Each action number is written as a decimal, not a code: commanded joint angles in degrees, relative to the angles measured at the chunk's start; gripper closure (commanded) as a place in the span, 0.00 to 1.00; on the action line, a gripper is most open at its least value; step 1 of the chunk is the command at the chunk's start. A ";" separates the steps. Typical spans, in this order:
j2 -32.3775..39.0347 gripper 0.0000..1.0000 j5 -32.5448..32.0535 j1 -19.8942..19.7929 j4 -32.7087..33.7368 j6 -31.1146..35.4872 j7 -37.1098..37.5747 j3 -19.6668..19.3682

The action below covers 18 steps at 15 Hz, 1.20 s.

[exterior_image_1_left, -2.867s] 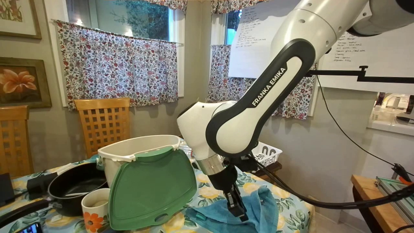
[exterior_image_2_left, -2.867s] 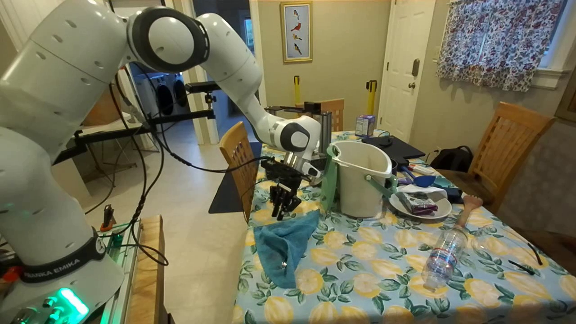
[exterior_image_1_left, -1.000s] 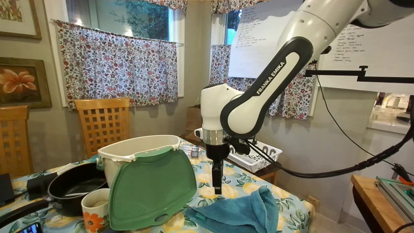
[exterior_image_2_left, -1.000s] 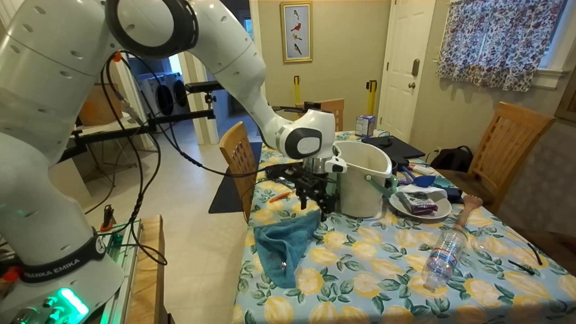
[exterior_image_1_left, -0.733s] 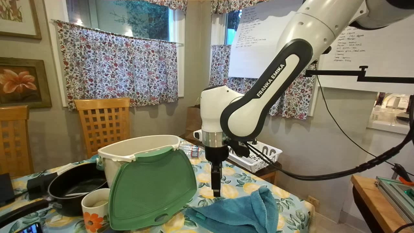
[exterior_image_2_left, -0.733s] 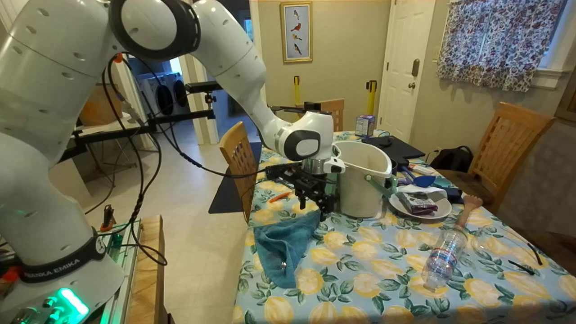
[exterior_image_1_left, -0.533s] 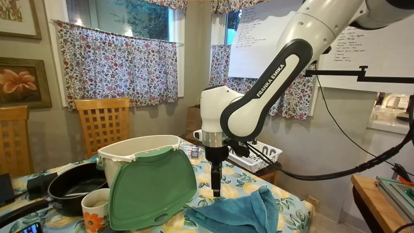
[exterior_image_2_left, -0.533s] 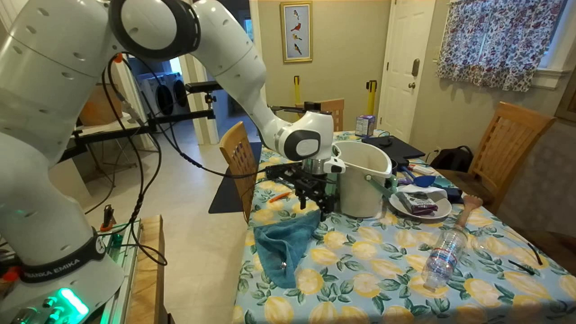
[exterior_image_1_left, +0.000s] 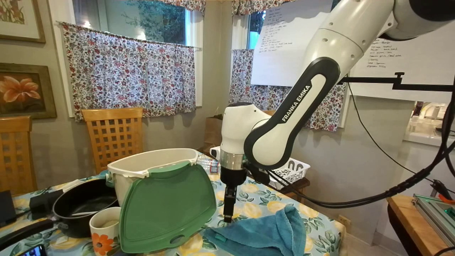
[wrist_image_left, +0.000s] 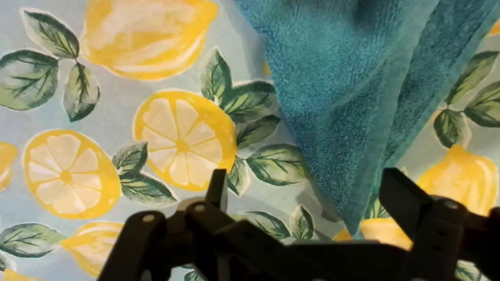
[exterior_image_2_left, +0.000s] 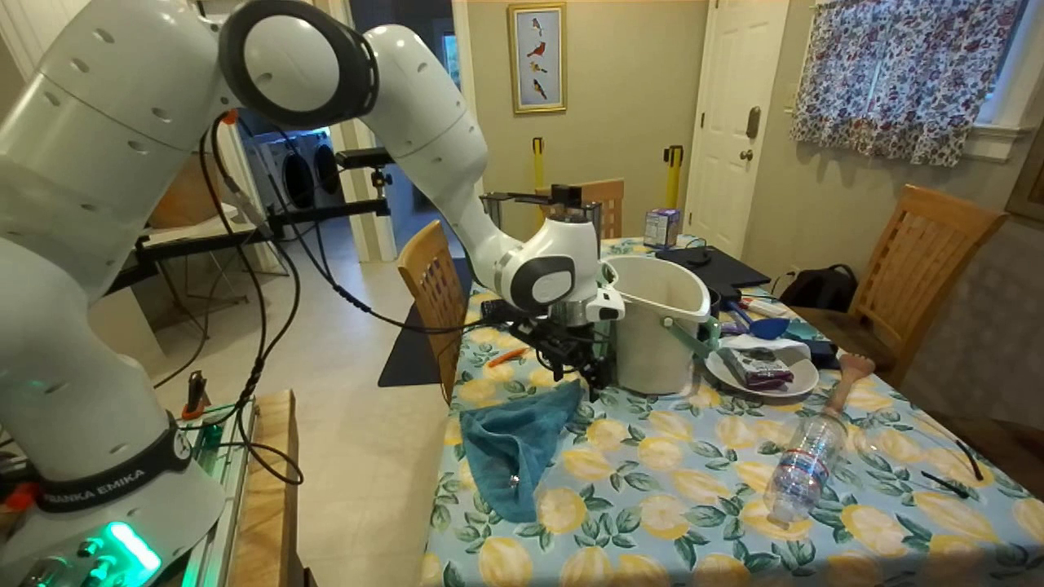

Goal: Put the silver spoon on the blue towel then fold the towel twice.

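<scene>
The blue towel (exterior_image_2_left: pixel 518 444) lies folded over and rumpled on the floral tablecloth, one part raised in a peak in an exterior view (exterior_image_1_left: pixel 289 222). A small shiny bit, seemingly part of the silver spoon (exterior_image_2_left: pixel 514 481), shows on the towel; the rest of it is hidden. My gripper (exterior_image_1_left: pixel 228 218) points straight down, open, just above the tablecloth near a pointed corner of the towel. In the wrist view that towel corner (wrist_image_left: pixel 351 195) reaches in between the spread fingers of the gripper (wrist_image_left: pixel 304 171), nearer the right one, and neither finger grips it.
A white bin (exterior_image_2_left: pixel 656 342) with its green lid (exterior_image_1_left: pixel 169 209) hanging down stands close beside the gripper. An orange object (exterior_image_2_left: pixel 507 356), a plate (exterior_image_2_left: pixel 787 390) with a packet and a clear bottle (exterior_image_2_left: pixel 803 469) lie on the table. A mug (exterior_image_1_left: pixel 105 231) and black pan (exterior_image_1_left: pixel 85 199) stand beside the lid.
From over the towel, tilted, my gripper has swung upright and away from it. In the last half second it has come lower and nearer the green lid. The towel has not visibly moved.
</scene>
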 commanded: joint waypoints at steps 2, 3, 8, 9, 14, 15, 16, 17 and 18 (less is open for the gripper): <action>2.01 0.00 0.78 -0.74 -0.02 5.85 -1.33 1.75; 2.43 0.00 0.97 -1.09 0.16 6.52 -1.72 2.40; 4.29 0.00 1.17 -1.55 1.21 7.64 -2.34 4.35; 4.51 0.04 1.05 -1.33 1.33 7.97 -2.11 4.25; 6.05 0.46 -0.04 -0.14 1.57 12.71 -1.37 2.91; 6.35 0.53 -0.21 -0.17 1.52 13.82 -1.60 2.95; 6.68 0.61 -0.31 -0.22 1.55 14.69 -1.81 3.02; 7.12 0.67 -0.46 -0.13 1.66 15.59 -1.94 2.91; 7.57 0.75 -0.64 -0.04 1.85 16.14 -2.14 2.76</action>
